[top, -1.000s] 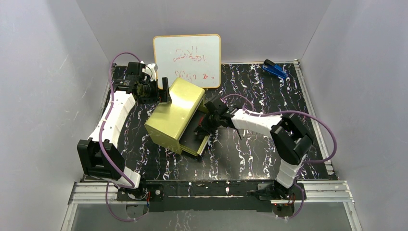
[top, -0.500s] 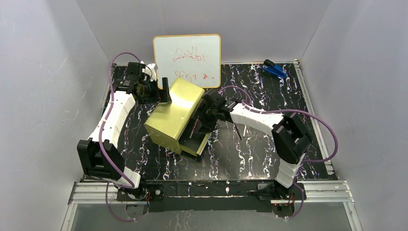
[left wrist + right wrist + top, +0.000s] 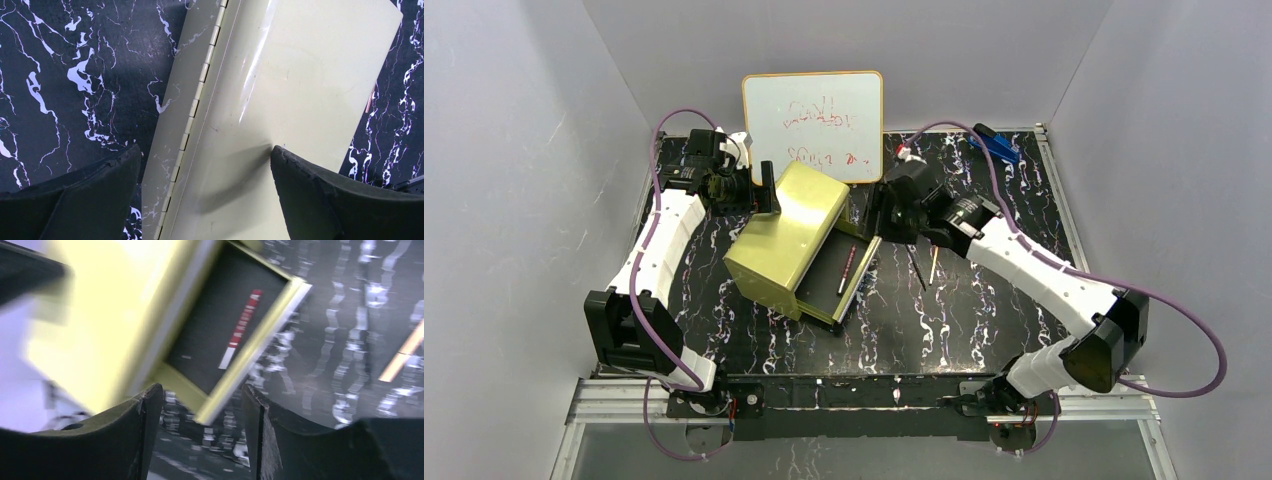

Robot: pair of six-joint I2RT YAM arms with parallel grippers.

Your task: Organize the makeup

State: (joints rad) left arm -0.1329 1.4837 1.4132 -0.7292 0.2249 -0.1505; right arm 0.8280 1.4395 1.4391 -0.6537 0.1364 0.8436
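The right gripper (image 3: 201, 391) hangs over the far end of the yellow case's open tray (image 3: 861, 278), jaws spread wide with nothing between them; one red stick (image 3: 848, 268) lies in the tray, its length running along the tray's long side. The next pick looks to be on the table (image 3: 964, 330) just right of the tray; there a dark stick (image 3: 916, 270) and a tan stick (image 3: 934, 264) lie side by side, close but apart. Both lie nearer the arm bases than this gripper and slightly to its right; their long axes run roughly near-to-far and draw together toward the near end, so the jaws would need to close across that line. The right arm is much the nearer. The left gripper (image 3: 205, 148) is at the raised lid (image 3: 789, 225) on the far-left side; its fingers straddle the lid by the hinge, though they are wide open and do not clamp it.
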